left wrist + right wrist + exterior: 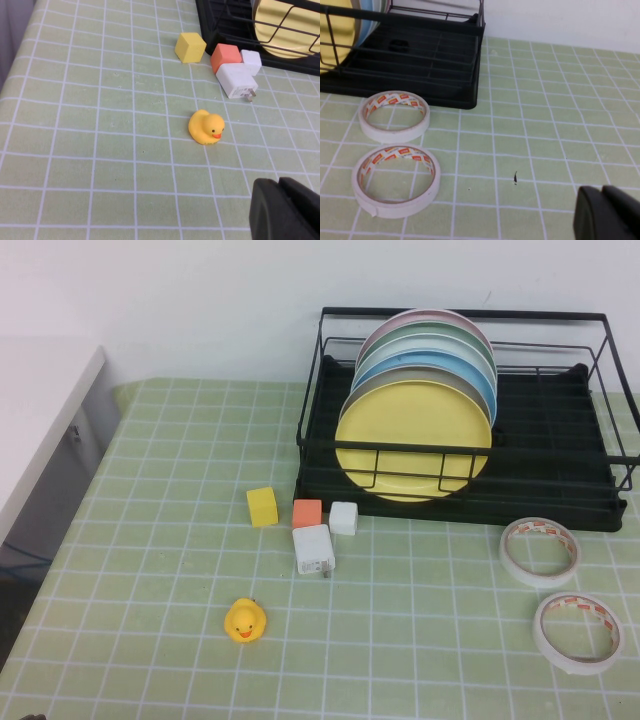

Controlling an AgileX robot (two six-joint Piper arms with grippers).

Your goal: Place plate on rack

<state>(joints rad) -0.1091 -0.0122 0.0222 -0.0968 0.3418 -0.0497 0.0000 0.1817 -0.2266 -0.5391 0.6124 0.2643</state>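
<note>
Plate (412,438), yellow, stands upright at front of plate stack in rack (560,502). My left gripper (282,210) high over table away from duck (206,127), right gripper (607,212) nr tape rolls (395,145); both pressed together.

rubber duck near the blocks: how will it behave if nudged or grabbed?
The duck looks small and hollow, so probably light and apt to skid on the smooth tablecloth. Its rounded body may slip or tip when pinched. The left hand and right hand sit apart from it.
</note>
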